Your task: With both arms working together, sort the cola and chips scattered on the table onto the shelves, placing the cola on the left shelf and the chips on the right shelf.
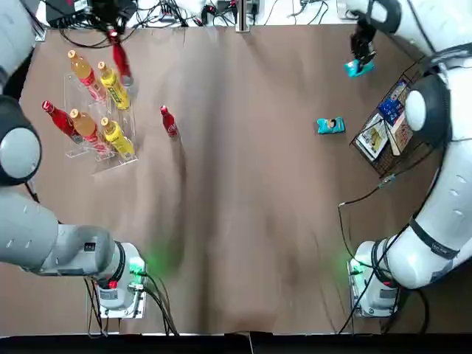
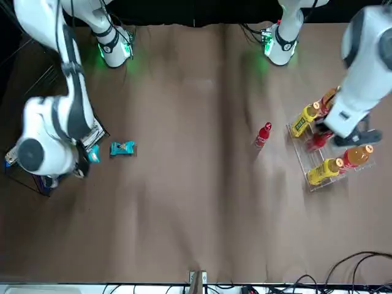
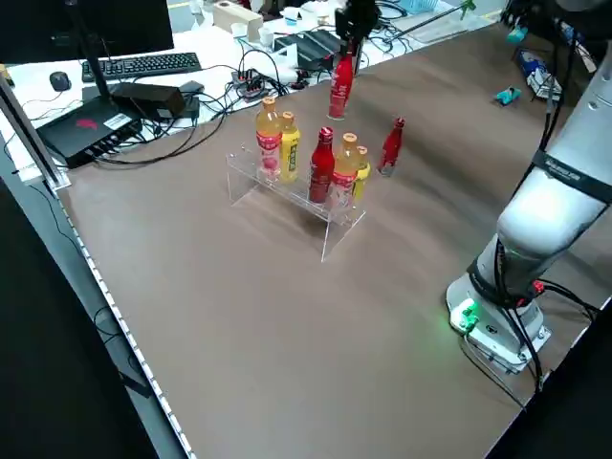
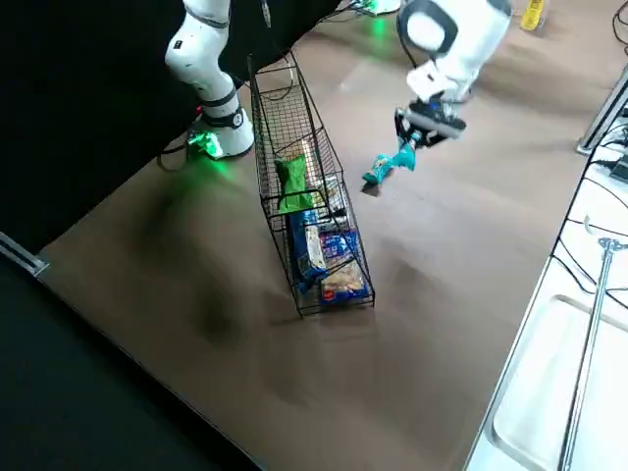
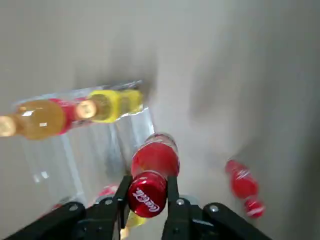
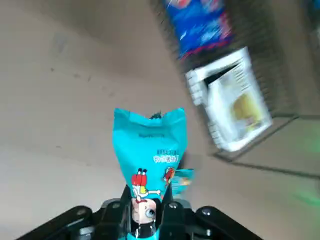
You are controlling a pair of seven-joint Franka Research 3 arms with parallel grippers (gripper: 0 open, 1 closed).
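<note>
My left gripper (image 5: 148,202) is shut on the cap end of a red cola (image 1: 119,56) and holds it in the air above the far side of the clear left shelf (image 1: 97,151). A second cola (image 1: 60,120) stands in that shelf, and a third cola (image 1: 169,121) stands on the table to its right. My right gripper (image 6: 147,212) is shut on a teal chips packet (image 6: 150,142), lifted near the table's far right. Another teal packet (image 1: 330,125) lies on the table. The black wire right shelf (image 4: 270,123) holds a green packet (image 4: 292,183).
Orange and yellow drink bottles (image 1: 112,85) fill the clear shelf beside the cola. Flat blue and white packs (image 1: 389,122) lie in the wire shelf. Cables and a keyboard (image 3: 143,65) sit beyond the table's far edge. The brown table (image 1: 251,221) stretches between the two shelves.
</note>
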